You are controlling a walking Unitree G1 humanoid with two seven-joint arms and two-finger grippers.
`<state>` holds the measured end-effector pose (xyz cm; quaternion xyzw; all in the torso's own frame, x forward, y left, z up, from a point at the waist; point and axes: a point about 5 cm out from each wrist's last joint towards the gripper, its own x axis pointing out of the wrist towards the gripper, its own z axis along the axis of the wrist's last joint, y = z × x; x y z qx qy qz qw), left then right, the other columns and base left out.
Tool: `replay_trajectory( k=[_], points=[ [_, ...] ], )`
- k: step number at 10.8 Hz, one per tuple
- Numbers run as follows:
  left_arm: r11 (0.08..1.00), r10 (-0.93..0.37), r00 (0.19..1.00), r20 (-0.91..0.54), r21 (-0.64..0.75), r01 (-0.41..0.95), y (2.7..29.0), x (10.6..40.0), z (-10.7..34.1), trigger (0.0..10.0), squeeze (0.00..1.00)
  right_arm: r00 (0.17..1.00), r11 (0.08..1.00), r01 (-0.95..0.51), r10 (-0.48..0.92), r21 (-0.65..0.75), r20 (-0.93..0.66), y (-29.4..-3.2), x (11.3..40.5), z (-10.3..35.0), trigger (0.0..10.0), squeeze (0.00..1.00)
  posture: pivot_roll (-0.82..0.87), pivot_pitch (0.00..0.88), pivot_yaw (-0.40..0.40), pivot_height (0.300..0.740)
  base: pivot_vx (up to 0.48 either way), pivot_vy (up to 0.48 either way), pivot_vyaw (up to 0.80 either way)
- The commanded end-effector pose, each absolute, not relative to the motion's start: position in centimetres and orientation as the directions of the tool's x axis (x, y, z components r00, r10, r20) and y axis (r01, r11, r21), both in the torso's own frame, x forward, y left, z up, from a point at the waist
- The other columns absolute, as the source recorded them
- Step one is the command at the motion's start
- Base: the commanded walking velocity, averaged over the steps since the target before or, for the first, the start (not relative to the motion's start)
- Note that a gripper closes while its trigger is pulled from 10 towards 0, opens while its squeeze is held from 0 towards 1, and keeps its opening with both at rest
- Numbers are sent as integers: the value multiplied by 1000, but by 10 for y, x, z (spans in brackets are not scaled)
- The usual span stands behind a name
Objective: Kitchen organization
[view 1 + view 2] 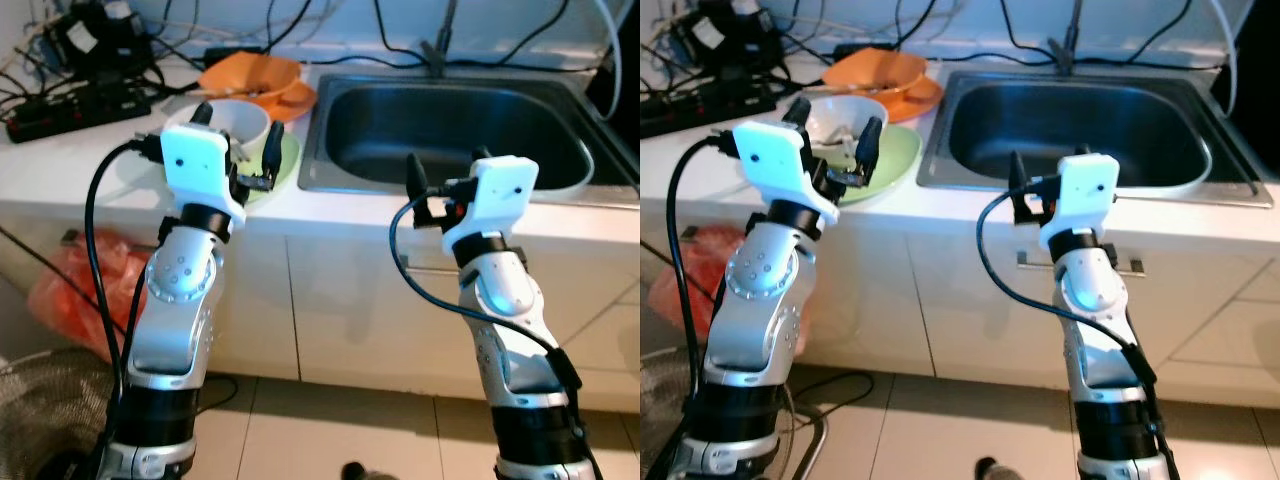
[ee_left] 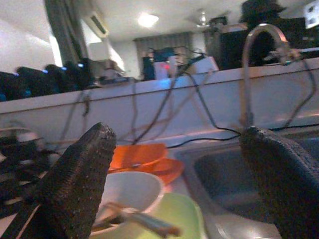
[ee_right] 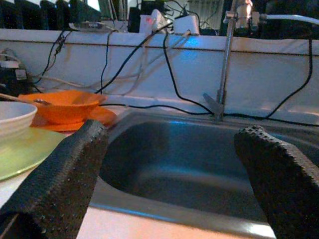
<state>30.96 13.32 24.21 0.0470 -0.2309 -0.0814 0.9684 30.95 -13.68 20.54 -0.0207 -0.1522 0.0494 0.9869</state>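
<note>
A white bowl [image 1: 240, 117] with a utensil [image 2: 144, 222] in it sits on a light green plate [image 1: 287, 162] on the white counter, left of the steel sink [image 1: 450, 125]. Behind it an orange bowl [image 1: 250, 72] rests on an orange plate [image 1: 297, 97]. My left gripper [image 1: 238, 125] is open, raised at the counter's front edge, its fingers either side of the white bowl's near rim as seen from the head. My right gripper [image 1: 446, 162] is open and empty at the counter's front edge, facing the sink basin [image 3: 199, 159] and faucet [image 3: 227, 59].
A black power strip [image 1: 75, 105] and tangled cables lie on the counter at the far left. Cables run along the back wall. An orange plastic bag [image 1: 80, 280] and a mesh basket [image 1: 40, 400] sit on the tiled floor at the left, before white cabinet doors.
</note>
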Motion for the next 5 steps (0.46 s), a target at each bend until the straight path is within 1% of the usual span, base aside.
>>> replay_trajectory(
  k=[1,2,5],
  points=[
    [986,-148,873,465,135,95,141,309,248,10000,0,936,992,-105,121,-64,331,-133,307,212,10000,0,21,25,56,740,0,0,0],
    [987,-147,872,467,132,95,141,309,249,10000,0,935,992,-106,122,-64,334,-132,307,212,10000,0,21,26,56,740,0,0,0],
    [985,-163,868,469,129,116,138,307,251,10000,0,930,992,-112,127,-65,345,-131,305,216,10000,0,20,35,55,740,285,0,0]
  ],
)
